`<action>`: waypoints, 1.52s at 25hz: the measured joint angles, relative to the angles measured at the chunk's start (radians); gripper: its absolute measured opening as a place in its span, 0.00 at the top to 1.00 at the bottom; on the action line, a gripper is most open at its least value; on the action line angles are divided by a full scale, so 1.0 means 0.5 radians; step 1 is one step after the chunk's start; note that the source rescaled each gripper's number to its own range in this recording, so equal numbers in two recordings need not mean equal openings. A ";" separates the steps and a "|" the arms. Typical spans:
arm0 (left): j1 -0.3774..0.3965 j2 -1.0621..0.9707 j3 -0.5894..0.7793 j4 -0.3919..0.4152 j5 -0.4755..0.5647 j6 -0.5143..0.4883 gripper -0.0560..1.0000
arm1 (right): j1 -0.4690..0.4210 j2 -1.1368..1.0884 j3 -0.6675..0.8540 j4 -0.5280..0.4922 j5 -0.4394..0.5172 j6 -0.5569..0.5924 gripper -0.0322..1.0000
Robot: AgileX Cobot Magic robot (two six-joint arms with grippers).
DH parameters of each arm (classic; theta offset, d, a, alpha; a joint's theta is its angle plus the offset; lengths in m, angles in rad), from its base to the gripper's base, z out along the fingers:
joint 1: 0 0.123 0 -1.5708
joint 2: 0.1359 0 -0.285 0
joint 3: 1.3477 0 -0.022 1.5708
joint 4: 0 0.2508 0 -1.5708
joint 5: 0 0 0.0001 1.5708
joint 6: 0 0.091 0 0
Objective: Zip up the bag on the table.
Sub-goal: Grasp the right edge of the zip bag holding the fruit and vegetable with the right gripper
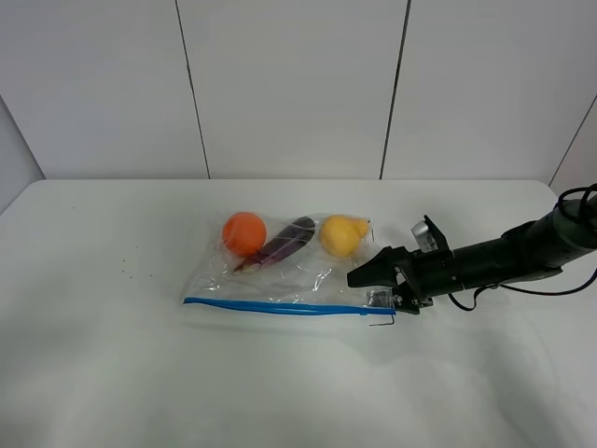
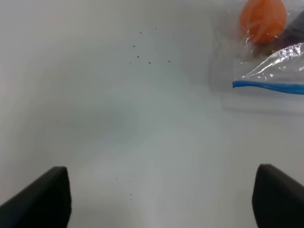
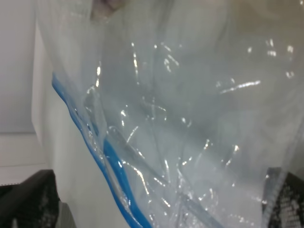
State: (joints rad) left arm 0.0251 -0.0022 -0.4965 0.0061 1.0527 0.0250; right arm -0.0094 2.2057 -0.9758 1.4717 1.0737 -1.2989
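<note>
The clear bag (image 1: 280, 275) lies on the white table (image 1: 103, 373), holding an orange ball (image 1: 244, 232), a dark purple eggplant (image 1: 283, 243) and a yellow pear (image 1: 341, 235). Its blue zipper strip (image 1: 280, 306) runs along the near edge. My right gripper (image 1: 371, 287) is at the bag's right end, jaws apart, with crinkly plastic and the blue strip (image 3: 116, 166) between its fingers (image 3: 28, 199). My left gripper (image 2: 161, 190) is open and empty above bare table, left of the bag's left corner (image 2: 266, 71). The left arm does not show in the exterior high view.
A few small dark specks (image 2: 142, 52) mark the table left of the bag. The right arm (image 1: 504, 257) reaches in from the right edge with a cable (image 1: 578, 201) looping behind it. A white panelled wall (image 1: 289, 84) stands behind the table.
</note>
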 joint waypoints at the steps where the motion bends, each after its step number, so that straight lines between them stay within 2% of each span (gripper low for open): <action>1: 0.000 0.000 0.000 0.000 0.000 0.000 0.00 | 0.000 0.000 0.000 0.001 0.000 -0.002 0.07; 4: 0.000 0.000 0.000 0.000 0.000 0.000 0.00 | 0.000 0.000 0.000 0.004 0.000 -0.004 0.16; 10: 0.000 0.000 0.000 0.000 0.000 0.000 0.00 | 0.000 0.000 0.000 0.004 0.000 0.005 0.45; 12: 0.000 0.000 0.000 0.000 0.000 0.000 0.00 | 0.000 0.000 0.000 0.000 0.000 0.010 0.50; 29: 0.000 0.000 0.000 0.000 0.000 0.000 0.00 | 0.000 0.000 0.000 -0.100 0.002 0.063 0.54; 34: 0.000 0.000 0.000 0.000 0.000 0.000 0.00 | 0.000 0.000 0.000 -0.100 0.002 0.063 0.67; 38: 0.000 0.000 0.000 0.000 0.000 0.000 0.00 | 0.000 0.000 0.000 -0.100 0.002 0.063 0.70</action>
State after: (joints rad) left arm 0.0251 -0.0022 -0.4965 0.0061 1.0527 0.0250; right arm -0.0094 2.2057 -0.9758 1.4216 1.0746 -1.2673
